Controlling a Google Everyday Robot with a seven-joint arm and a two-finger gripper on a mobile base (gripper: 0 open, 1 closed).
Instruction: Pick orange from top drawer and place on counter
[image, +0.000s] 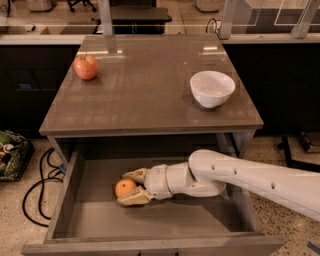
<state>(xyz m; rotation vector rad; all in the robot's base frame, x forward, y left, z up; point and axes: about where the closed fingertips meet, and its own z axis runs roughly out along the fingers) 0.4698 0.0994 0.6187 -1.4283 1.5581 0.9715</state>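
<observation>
The orange (124, 187) lies on the floor of the open top drawer (90, 220), left of its middle. My gripper (123, 189) reaches into the drawer from the right on its white arm (250, 177). Its two tan fingers (136, 175) sit above and below the orange and are closing on it, but the gripper is not yet shut on the orange. The orange still rests on the drawer floor. The counter (145, 95) is the glossy grey-brown tabletop above the drawer.
A reddish apple (86, 67) stands on the counter's far left. A white bowl (212, 88) stands on its right side. Black cables (42, 175) and a bag (10, 155) lie on the floor to the left of the drawer.
</observation>
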